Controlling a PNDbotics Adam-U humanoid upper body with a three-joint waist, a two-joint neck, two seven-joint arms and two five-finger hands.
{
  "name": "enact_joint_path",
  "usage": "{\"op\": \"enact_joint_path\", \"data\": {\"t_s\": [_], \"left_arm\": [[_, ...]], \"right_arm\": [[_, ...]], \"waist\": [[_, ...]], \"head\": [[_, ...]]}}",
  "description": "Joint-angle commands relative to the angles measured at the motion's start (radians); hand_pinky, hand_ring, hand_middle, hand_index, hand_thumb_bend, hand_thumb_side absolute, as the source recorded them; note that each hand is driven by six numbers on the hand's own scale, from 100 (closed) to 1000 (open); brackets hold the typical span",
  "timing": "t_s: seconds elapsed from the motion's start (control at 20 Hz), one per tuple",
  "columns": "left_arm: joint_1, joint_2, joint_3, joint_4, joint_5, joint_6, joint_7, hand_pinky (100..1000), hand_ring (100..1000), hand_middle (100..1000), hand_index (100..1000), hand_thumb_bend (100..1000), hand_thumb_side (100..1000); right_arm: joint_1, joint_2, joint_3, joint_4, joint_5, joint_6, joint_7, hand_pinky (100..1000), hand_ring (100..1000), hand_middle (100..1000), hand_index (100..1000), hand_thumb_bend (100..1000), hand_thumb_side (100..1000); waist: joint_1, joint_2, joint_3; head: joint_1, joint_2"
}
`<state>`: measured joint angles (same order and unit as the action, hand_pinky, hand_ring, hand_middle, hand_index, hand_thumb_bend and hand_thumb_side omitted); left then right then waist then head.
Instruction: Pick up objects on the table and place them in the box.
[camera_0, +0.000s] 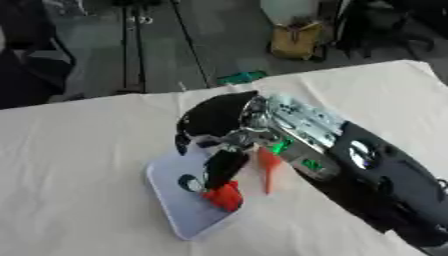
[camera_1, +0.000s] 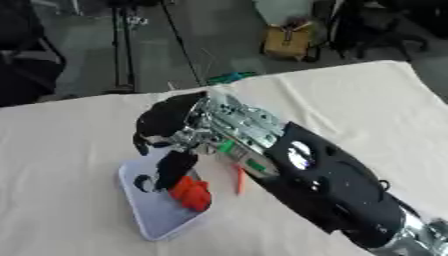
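Observation:
My right hand (camera_0: 217, 118) hangs over a shallow pale lavender box (camera_0: 179, 215) on the cream tablecloth, its arm coming in from the lower right. Its black fingers (camera_0: 223, 167) curl downward and meet a red object (camera_0: 225, 196) at the box's right rim; the red object sits at the fingertips. Above the box is the dark tip of my right thumb. A thin orange piece (camera_1: 238, 181) shows just right of the box, beside the wrist. My left hand is in no view.
The cream tablecloth (camera_0: 79, 165) spreads wide to the left and front of the box. Beyond the table's far edge is grey floor with a green item (camera_0: 241, 77), a yellow bag (camera_0: 296, 41) and dark stands.

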<state>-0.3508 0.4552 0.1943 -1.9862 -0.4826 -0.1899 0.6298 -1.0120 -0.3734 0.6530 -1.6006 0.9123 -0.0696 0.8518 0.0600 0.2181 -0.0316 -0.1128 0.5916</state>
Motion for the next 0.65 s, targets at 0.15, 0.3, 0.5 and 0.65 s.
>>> {"op": "enact_joint_path", "data": {"t_s": [0.15,0.3,0.5,0.65], "left_arm": [[-0.014,0.019,0.002,-0.014,0.001,0.001,-0.001,793,828,826,762,100,838],[-0.013,0.019,0.002,-0.014,0.001,0.001,-0.002,793,828,826,762,100,838],[-0.012,0.020,0.002,-0.014,0.001,0.001,-0.003,793,828,825,762,100,837],[-0.007,0.024,0.004,-0.014,-0.001,0.003,-0.002,792,827,825,762,100,837]], "right_arm": [[-0.028,-0.012,-0.022,-0.028,0.008,0.007,-0.013,903,919,749,792,285,807],[-0.034,-0.016,-0.034,-0.044,0.009,0.016,-0.023,903,917,742,778,251,805],[-0.043,-0.025,-0.053,-0.075,0.009,0.029,-0.036,904,916,737,763,237,816],[-0.060,-0.058,-0.089,-0.130,0.003,0.040,-0.056,909,919,741,780,218,856]], "waist": [[-0.001,-0.017,-0.001],[0.000,-0.018,-0.004],[0.001,-0.020,-0.007],[0.002,-0.023,-0.010]], "head": [[-0.002,-0.010],[-0.003,-0.009],[-0.002,-0.007],[0.008,0.001]]}}
